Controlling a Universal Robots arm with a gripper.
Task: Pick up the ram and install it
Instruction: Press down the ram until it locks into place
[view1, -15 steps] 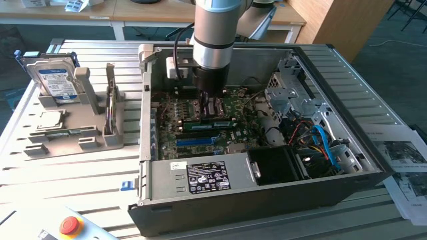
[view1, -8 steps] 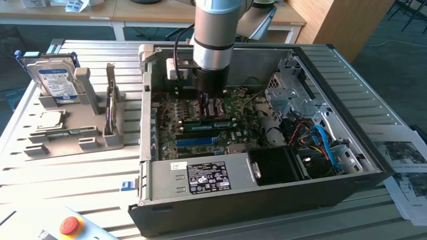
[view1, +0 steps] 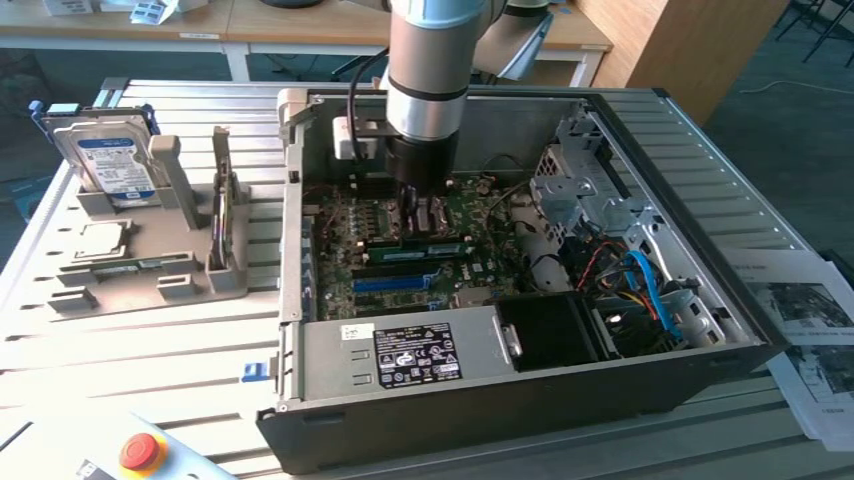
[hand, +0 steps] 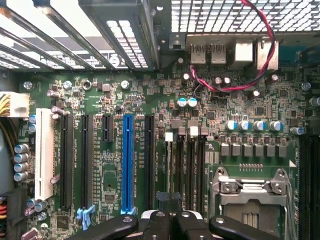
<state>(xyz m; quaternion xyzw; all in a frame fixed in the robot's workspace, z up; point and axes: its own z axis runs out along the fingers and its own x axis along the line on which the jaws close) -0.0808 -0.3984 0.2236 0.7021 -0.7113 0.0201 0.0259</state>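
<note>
Grey-and-black arm at upper centre of the frame.
The arm (view1: 427, 60) is a silver tube with black band, black wrist, black cable; the gripper (hand: 170, 222) has black fingers.

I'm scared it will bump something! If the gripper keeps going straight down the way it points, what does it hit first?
Probably the motherboard. The gripper is shut and points straight down into the open computer case, above the narrow dark slots beside the processor socket. How close it is, I cannot tell.
</note>
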